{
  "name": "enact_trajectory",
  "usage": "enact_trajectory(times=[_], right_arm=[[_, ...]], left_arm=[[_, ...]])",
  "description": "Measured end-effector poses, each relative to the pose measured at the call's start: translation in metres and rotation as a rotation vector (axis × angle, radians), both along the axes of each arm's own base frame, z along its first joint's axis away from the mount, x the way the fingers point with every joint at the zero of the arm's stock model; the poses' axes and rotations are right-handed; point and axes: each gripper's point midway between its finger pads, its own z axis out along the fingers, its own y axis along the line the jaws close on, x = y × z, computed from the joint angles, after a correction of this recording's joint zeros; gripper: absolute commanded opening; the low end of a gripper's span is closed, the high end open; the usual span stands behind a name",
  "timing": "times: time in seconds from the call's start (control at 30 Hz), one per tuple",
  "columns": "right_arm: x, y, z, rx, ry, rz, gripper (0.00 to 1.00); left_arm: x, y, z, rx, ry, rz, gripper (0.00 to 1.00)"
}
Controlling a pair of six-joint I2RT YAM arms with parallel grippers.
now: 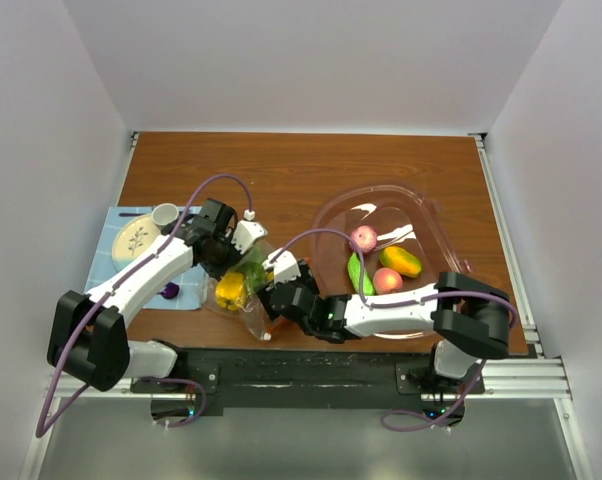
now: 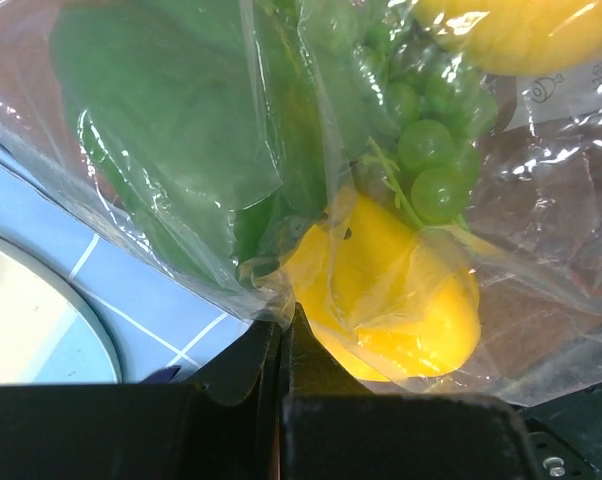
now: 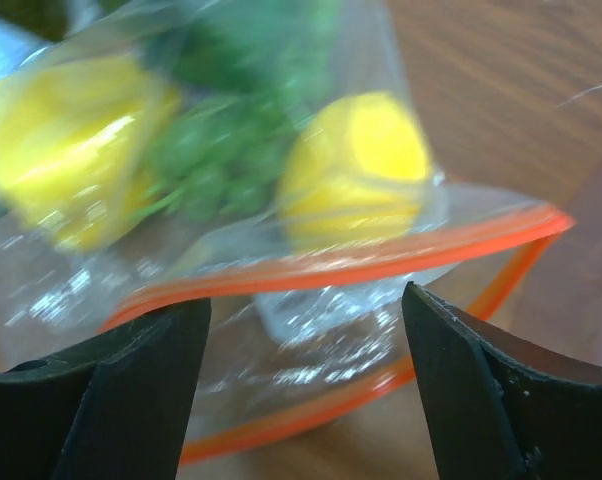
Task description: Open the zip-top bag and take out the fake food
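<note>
The zip-top bag (image 1: 243,296) lies near the table's front edge between my grippers, with yellow and green fake food (image 1: 230,289) inside. My left gripper (image 1: 224,262) is shut on the bag's thin plastic (image 2: 266,290) at its far end, next to a yellow piece (image 2: 401,300) and green grapes (image 2: 431,165). My right gripper (image 1: 273,292) is open at the bag's mouth. The orange zip strip (image 3: 381,262) stands parted between its fingers (image 3: 141,385), with yellow food (image 3: 359,165) behind it. Several more fake foods, two peach-pink (image 1: 364,238), one green and one orange-yellow (image 1: 401,261), lie in the tub.
The large clear pink-tinted tub (image 1: 421,215) stands at the right. A blue mat (image 1: 111,262) at the left holds a plate (image 1: 136,238), a cup (image 1: 165,215) and a small purple spoon (image 1: 169,291). The plate (image 2: 26,320) and mat (image 2: 91,250) show below the bag.
</note>
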Motion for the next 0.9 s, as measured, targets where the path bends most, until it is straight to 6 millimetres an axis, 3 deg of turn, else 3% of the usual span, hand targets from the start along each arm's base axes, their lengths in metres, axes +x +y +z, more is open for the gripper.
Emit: enact_trajectory(times=[0.23,0.63,0.7,0.73,0.83,0.9], right_arm=[[0.032,0.008,-0.003,-0.015,-0.036,-0.052,0.84],[0.052,0.031,-0.021,-0.024,-0.038,-0.076,0.80],[0.053,0.033,-0.023,-0.022,-0.036,-0.079,0.74],[0.053,0.033,-0.026,-0.022,-0.035,-0.080,0.62],[0.053,0.034,-0.030,-0.020,-0.030,-0.078,0.40],[0.051,0.032,-0.033,-0.018,-0.022,-0.074,0.34]], left_arm=[[-0.003,-0.001,-0.003,-0.005,0.010,-0.030,0.00],[-0.003,0.004,-0.005,0.012,0.013,-0.034,0.00],[-0.002,0.005,-0.005,0.018,0.010,-0.028,0.00],[-0.002,0.006,-0.005,0.022,0.009,-0.026,0.00],[-0.002,0.007,-0.006,0.028,0.008,-0.024,0.00],[-0.003,0.007,-0.007,0.028,0.011,-0.028,0.00]])
